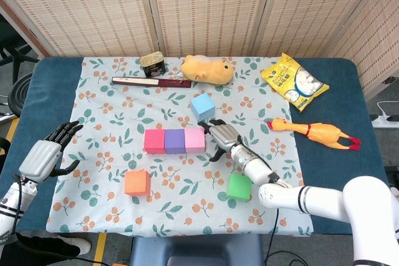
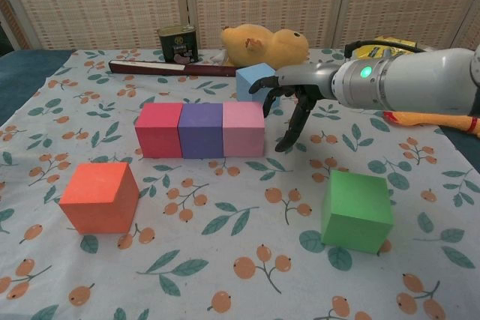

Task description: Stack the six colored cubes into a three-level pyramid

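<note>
Red (image 1: 154,141), purple (image 1: 175,141) and pink (image 1: 195,139) cubes stand side by side in a row mid-table; the chest view shows the same red (image 2: 159,130), purple (image 2: 202,130) and pink (image 2: 244,128) row. A blue cube (image 1: 202,106) (image 2: 256,82) sits just behind the pink one. The orange cube (image 1: 137,182) (image 2: 100,196) lies front left and the green cube (image 1: 239,187) (image 2: 357,210) front right. My right hand (image 1: 224,136) (image 2: 289,103) hovers just right of the pink cube, fingers spread downward and empty. At the table's left edge my left hand (image 1: 47,154) is open and empty.
At the back of the floral cloth (image 1: 112,123) lie a tin can (image 1: 152,63), a dark red flat bar (image 1: 151,81) and a yellow plush toy (image 1: 207,69). A snack bag (image 1: 293,81) and a rubber chicken (image 1: 315,132) lie on the right.
</note>
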### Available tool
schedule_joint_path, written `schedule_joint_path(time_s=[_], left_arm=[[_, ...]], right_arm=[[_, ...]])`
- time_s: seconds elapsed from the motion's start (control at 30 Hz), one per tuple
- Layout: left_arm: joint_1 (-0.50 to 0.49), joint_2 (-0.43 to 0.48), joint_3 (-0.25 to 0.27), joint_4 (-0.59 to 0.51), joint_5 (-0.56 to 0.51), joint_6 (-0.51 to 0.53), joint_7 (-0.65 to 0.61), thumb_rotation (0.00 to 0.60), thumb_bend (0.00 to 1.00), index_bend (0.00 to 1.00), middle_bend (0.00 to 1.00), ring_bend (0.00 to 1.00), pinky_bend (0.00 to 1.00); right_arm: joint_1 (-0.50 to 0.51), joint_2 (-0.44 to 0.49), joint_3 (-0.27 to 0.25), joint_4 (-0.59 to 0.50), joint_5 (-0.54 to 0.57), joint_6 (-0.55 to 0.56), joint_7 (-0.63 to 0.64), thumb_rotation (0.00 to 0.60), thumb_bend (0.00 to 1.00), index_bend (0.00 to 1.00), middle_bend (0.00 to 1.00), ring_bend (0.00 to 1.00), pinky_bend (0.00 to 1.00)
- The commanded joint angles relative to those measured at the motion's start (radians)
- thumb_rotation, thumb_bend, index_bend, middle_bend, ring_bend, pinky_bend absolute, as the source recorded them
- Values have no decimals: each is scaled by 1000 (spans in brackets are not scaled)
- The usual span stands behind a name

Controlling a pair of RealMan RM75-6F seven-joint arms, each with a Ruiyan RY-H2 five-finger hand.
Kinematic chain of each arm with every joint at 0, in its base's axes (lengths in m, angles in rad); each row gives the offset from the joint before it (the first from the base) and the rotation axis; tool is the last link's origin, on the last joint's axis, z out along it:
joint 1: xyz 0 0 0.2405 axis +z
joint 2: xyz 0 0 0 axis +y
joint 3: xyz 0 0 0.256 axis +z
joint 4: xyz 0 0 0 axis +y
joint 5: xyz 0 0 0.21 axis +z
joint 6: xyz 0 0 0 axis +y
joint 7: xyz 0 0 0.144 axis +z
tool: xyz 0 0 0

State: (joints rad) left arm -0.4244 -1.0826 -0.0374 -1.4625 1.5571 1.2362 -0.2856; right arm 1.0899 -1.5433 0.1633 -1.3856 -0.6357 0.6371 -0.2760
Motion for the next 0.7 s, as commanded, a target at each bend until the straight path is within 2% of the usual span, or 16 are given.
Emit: schedule_joint_path(time_s=[0.03,0.4,0.6,0.7], left_arm=[[-1,-4,1,6,0,-3,-5,600,348,0,17,24,228],[-4,-10,3,21,7,-5,-18,600,347,0,18,24,228],[-11,-8,20,17,39,-12,-7,600,346,2,23,25,228],[-18,-8,38,11,67,-23,-12,600,346,41,37,44,228]], right_arm=[[8,-14,2,10,-3,-4,3,600,0,0,209,0,4],[3,10,-12,-16,-3,19,4,600,0,0,209,0,4],[-64,155,-19,-161,-62,111,18,600,0,0,207,0,4],[-118,242,-23,-240,-111,183,30,600,0,0,207,0,4]])
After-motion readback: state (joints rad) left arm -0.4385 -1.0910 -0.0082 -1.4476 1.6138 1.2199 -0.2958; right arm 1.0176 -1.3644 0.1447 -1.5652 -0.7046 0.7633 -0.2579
